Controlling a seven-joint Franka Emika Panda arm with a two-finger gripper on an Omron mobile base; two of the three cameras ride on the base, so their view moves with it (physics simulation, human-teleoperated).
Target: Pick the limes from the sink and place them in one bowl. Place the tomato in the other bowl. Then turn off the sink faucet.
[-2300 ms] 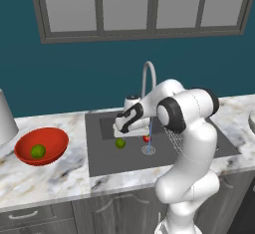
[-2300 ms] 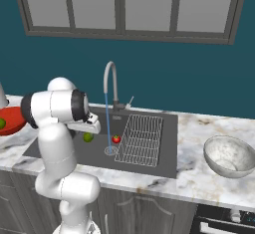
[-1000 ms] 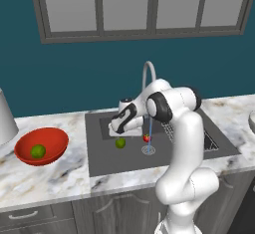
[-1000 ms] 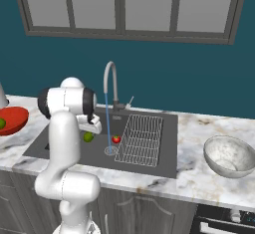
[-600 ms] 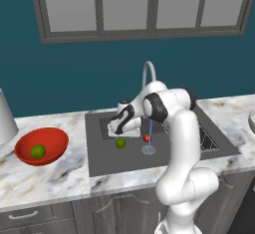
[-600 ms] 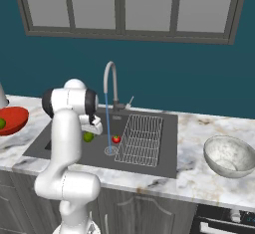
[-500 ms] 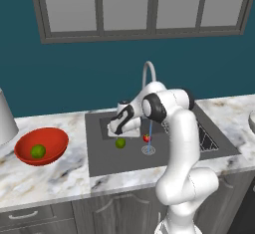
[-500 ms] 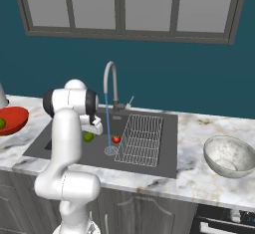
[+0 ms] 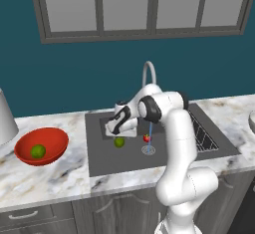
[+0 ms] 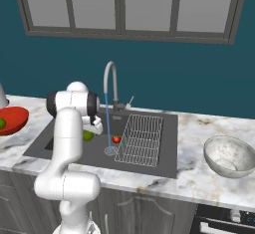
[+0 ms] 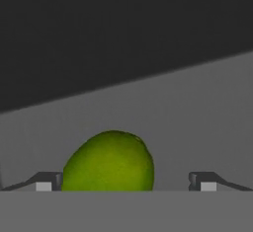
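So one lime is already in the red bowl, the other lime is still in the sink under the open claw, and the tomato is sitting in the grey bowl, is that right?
Not quite. The tomato is not in the grey bowl; it still lies in the sink beside the water stream, as the right base view shows. The rest holds: one lime is in the red bowl, the other lime lies under the open claw.

Bare sink (image 11: 197, 102) floor surrounds the lime (image 11: 109, 161) between wide-apart fingers (image 11: 47, 181).
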